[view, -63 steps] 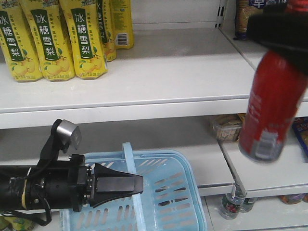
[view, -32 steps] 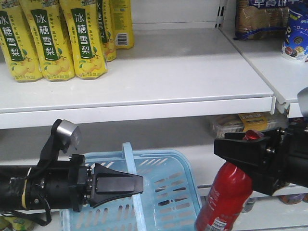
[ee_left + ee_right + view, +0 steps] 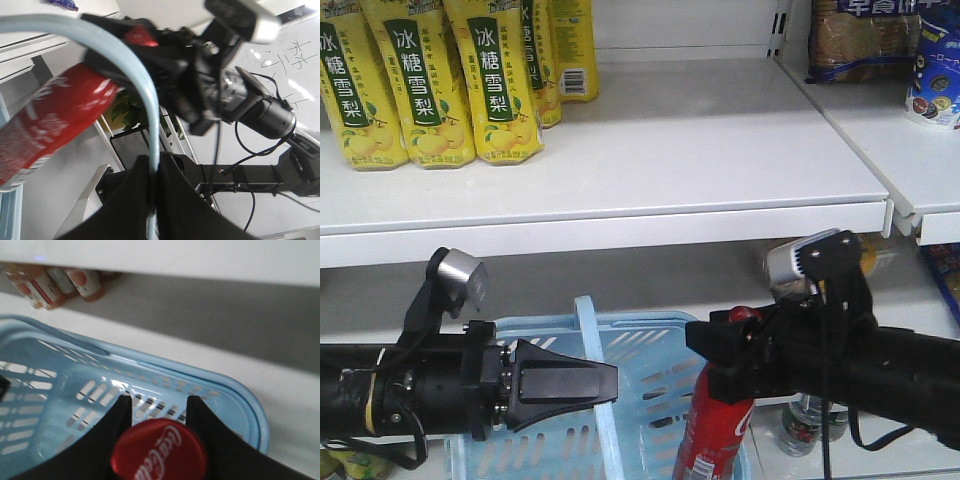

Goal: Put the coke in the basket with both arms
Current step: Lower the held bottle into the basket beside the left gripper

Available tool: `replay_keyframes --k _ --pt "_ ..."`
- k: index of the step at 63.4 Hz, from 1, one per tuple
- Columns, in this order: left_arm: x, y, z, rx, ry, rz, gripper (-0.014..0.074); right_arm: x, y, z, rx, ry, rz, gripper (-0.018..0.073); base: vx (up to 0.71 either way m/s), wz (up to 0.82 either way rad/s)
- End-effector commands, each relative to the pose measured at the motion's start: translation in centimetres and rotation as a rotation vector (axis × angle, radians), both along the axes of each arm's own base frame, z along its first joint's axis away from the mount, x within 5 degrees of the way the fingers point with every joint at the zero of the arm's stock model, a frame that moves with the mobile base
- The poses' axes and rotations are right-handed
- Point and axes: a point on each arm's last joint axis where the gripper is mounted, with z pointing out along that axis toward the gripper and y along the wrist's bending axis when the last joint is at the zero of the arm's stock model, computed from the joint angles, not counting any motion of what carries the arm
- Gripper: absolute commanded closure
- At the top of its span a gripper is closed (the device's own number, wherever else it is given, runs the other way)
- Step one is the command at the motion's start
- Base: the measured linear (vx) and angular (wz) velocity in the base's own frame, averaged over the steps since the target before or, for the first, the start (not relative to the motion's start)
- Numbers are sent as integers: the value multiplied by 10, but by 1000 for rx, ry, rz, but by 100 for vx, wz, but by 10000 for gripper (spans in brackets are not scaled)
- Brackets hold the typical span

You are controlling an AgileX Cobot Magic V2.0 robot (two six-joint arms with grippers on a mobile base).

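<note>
The coke [image 3: 716,438] hangs upright by its neck from my right end effector [image 3: 718,345], which is clenched around it just under the red cap [image 3: 159,451]. Its red body reaches down inside the right part of the basket [image 3: 665,325], close to the slotted wall. The bottom runs off the edge of the front view, so I cannot tell whether it touches the basket floor. From my right wrist, the two black fingers [image 3: 122,412] frame the cap, with the basket's blue rim and slots right behind them. My left end effector [image 3: 605,381] is clamped on the hoop handle [image 3: 590,335] and carries the basket from the left. In my left wrist view the pale blue handle runs between my closed fingers [image 3: 172,200] and arches over the tilted-looking red can. Each arm has a small silver-grey camera block [image 3: 460,272] on top. Above us is a white shelf [image 3: 720,160] with yellow drink packs [image 3: 430,90] standing at its left end.
</note>
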Motion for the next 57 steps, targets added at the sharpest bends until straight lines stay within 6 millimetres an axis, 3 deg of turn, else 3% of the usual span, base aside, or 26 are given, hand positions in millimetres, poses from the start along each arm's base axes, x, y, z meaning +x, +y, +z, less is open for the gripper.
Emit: replay_keyframes --k 1,11,38,48,57 --pt "-11 -2 30 -215 -48 -120 604 9 11 7 64 16 -26 563 0 0" --pt "-11 -2 30 -215 -48 -120 604 17 19 -3 64 62 7 563 0 0" --pt "-11 -2 30 -215 -48 -120 604 26 25 7 92 34 34 554 0 0" --pt "-11 -2 30 -215 -48 -120 604 24 27 8 105 35 52 494 0 0" --pt "-11 -2 30 -215 -48 -120 604 24 27 8 105 35 52 369 0 0"
